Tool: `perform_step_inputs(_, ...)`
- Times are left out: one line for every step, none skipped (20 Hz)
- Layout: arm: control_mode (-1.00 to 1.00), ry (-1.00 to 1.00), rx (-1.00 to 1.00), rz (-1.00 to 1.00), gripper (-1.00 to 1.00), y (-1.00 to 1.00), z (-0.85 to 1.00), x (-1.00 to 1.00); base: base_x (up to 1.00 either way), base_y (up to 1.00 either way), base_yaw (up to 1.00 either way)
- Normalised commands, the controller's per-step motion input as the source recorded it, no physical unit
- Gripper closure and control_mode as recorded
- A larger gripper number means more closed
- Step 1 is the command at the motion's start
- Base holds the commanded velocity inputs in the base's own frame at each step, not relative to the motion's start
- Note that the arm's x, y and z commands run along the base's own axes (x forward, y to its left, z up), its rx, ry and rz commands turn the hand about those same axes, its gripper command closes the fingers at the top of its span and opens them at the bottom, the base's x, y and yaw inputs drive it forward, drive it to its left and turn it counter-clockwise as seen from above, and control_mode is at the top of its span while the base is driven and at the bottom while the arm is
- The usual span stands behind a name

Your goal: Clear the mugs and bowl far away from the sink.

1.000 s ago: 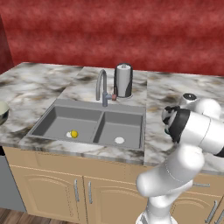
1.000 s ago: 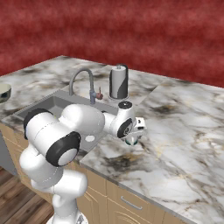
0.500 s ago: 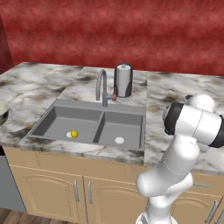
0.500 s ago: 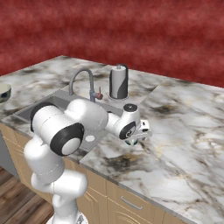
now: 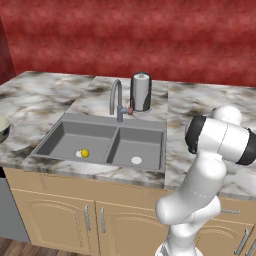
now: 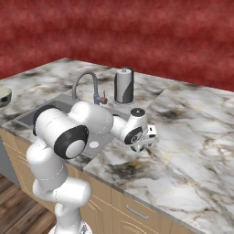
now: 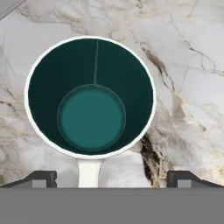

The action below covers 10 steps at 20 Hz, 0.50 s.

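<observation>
- Bowl (image 5: 3,131) on the marble counter (image 6: 192,137) at far left, well apart from the two-basin sink (image 5: 105,144).
- Small yellow item (image 5: 85,153) in the left basin.
- Faucet (image 5: 116,102) behind the sink, paper towel holder (image 5: 141,92) just beside.
- Gripper (image 7: 112,177) spread wide directly over upright teal-lined mug (image 7: 91,97) on the counter right of the sink; no contact visible.

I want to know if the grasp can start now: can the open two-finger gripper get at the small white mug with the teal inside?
Probably yes. The two-finger gripper hangs right above the upright small white mug with the teal inside, jaws wide on either side of its white handle, and only bare marble counter lies around it.
</observation>
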Motion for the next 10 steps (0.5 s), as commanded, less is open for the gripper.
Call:
perform_step_inputs(-1.00,0.00,0.04,0.00,-1.00,0.00,-0.06,0.09,0.00,0.00,0.00)
perform_step_inputs(-1.00,0.00,0.03,0.00,-1.00,0.00,-0.08,0.08,0.00,0.00,0.00)
perform_step_inputs(-1.00,0.00,0.03,0.00,-1.00,0.00,-0.07,0.04,0.00,0.00,0.00)
perform_step_inputs(-1.00,0.00,0.03,0.00,-1.00,0.00,-0.08,0.01,0.00,0.00,0.00)
perform_step_inputs(-1.00,0.00,0.03,0.00,-1.00,0.00,-0.07,0.00,0.00,0.00,0.00)
perform_step_inputs(-1.00,0.00,0.03,0.00,-1.00,0.00,-0.09,0.00,0.00,0.00,0.00)
perform_step_inputs(-1.00,0.00,0.03,0.00,-1.00,0.00,-0.09,0.00,0.00,0.00,0.00)
perform_step_inputs(-1.00,0.00,0.03,0.00,-1.00,0.01,-0.05,0.00,0.00,0.00,0.00)
perform_step_inputs(-1.00,0.00,0.02,0.00,-1.00,0.00,-0.02,0.00,0.00,0.00,0.00)
perform_step_inputs(-1.00,0.00,0.01,0.00,-1.00,0.00,0.00,0.00,0.00,0.00,0.00)
